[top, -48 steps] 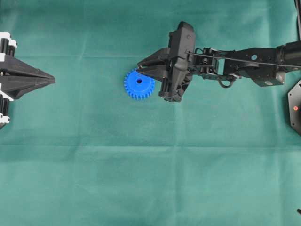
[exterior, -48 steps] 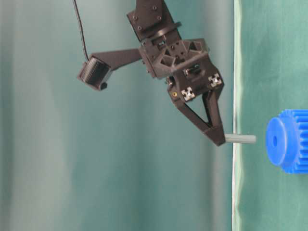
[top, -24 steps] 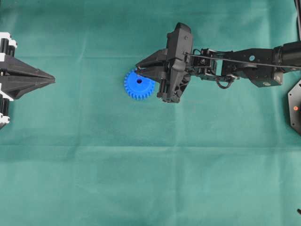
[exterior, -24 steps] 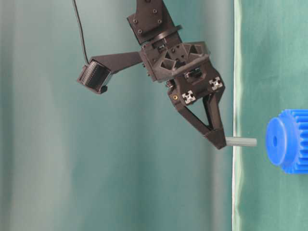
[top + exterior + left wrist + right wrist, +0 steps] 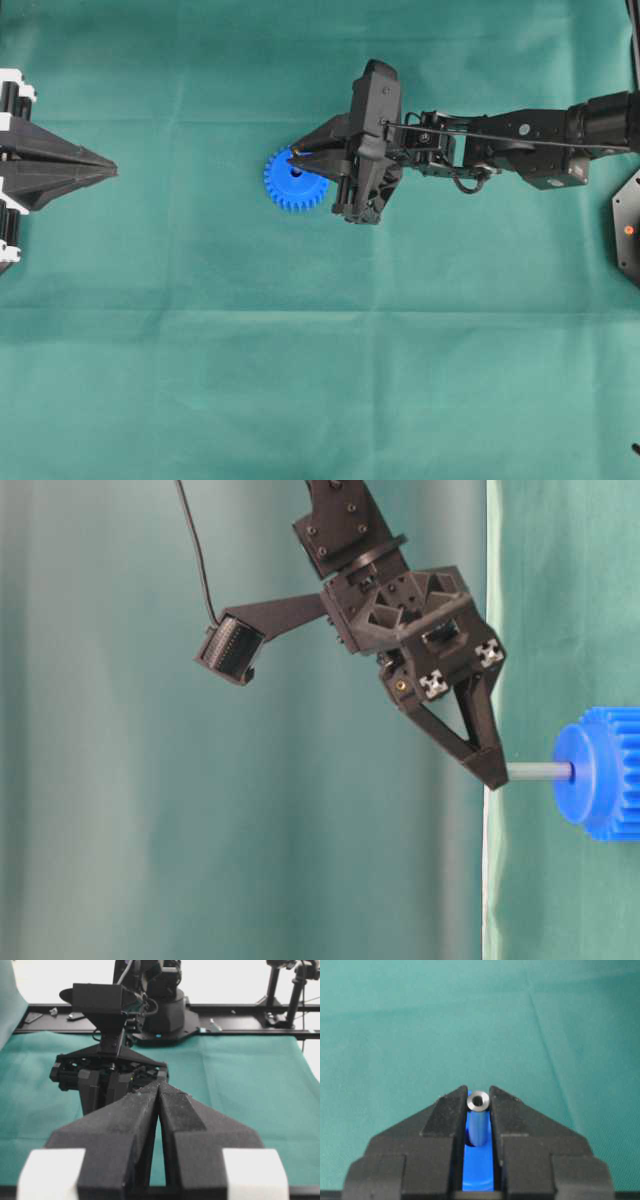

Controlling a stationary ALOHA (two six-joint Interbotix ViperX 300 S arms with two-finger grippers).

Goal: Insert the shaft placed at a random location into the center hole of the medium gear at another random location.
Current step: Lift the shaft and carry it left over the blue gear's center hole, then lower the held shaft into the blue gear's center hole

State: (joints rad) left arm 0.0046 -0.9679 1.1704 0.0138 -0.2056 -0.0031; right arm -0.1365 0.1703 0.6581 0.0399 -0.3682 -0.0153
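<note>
- Shaft (image 5: 540,771) pinched at its upper end in right end effector (image 5: 492,774); lower tip touching center hole (image 5: 571,771) of medium gear (image 5: 600,772) on green desk (image 5: 320,380)
- To seat it: keep pin square to hub; press straight in
- Tip contact clear only from table level; hidden overhead
- Left end effector (image 5: 159,1091) closed, empty, well apart

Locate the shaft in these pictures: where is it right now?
In the table-level view the shaft sits right of centre, clamped in the right gripper, its far end meeting the hub of the medium gear at the right edge.
</note>
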